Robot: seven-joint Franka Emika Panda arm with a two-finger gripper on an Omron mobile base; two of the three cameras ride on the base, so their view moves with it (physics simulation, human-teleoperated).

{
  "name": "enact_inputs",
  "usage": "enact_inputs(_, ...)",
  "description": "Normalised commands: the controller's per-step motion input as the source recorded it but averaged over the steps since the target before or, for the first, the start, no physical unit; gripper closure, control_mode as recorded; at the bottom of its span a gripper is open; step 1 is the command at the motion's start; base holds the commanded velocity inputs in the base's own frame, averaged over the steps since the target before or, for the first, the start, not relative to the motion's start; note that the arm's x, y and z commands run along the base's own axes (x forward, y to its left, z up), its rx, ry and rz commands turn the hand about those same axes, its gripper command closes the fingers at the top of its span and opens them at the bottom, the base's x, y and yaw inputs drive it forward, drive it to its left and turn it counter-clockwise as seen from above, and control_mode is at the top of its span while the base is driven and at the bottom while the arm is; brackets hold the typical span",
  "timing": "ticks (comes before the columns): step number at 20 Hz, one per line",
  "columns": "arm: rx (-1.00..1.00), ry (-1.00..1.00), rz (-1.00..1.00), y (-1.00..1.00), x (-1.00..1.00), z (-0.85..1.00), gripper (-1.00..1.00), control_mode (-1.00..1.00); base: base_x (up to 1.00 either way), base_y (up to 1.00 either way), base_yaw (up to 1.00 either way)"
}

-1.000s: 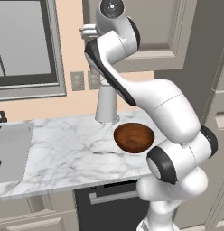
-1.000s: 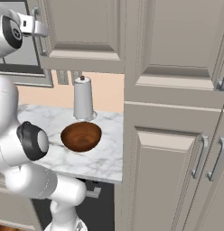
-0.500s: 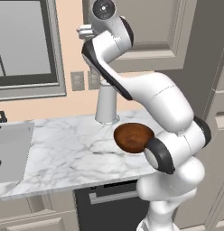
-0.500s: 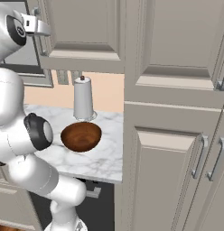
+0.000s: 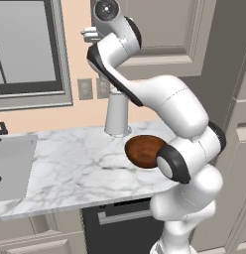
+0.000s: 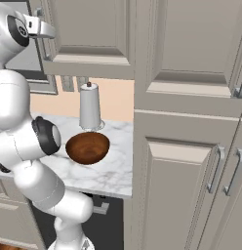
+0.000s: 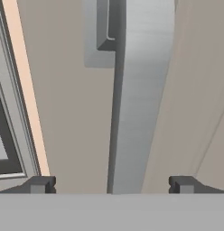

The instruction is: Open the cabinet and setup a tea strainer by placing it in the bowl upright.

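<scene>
The taupe-grey wall cabinet (image 5: 167, 27) (image 6: 89, 27) hangs shut above the counter. Its silver bar handle (image 7: 141, 90) runs upright very close in the hand view, between my two fingertips (image 7: 41, 184). My gripper (image 7: 112, 185) (image 5: 89, 34) (image 6: 45, 30) is open, raised at the door's left edge with a finger on each side of the handle, not closed on it. The glossy reddish-brown bowl (image 5: 145, 150) (image 6: 88, 146) sits on the marble counter below. The tea strainer is hidden.
A tall white paper towel roll (image 5: 117, 114) (image 6: 90, 105) stands behind the bowl by the wall. A sink (image 5: 11, 163) lies at the counter's left end under a window (image 5: 26, 44). Tall cabinet doors (image 6: 191, 146) fill the right side.
The hand has crept a little closer to the cabinet door's left edge and the arm's upper links have shifted with it. Bowl and roll have not moved.
</scene>
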Motion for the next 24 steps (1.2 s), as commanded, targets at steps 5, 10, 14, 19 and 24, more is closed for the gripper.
enact_inputs(5,0.00,0.00,0.00,0.00,0.12,0.00,-1.00,-1.00,0.00,0.00,0.00)
enact_inputs(10,0.00,0.00,0.00,0.00,0.07,-0.02,1.00,-1.00,0.00,0.00,0.00)
enact_inputs(14,0.00,0.00,0.00,0.00,0.03,-0.07,1.00,-1.00,0.00,0.00,0.00)
enact_inputs(19,0.00,0.00,0.00,0.00,0.09,-0.01,1.00,-1.00,0.00,0.00,0.00)
enact_inputs(24,0.00,0.00,0.00,0.00,0.04,0.00,1.00,-1.00,0.00,0.00,0.00)
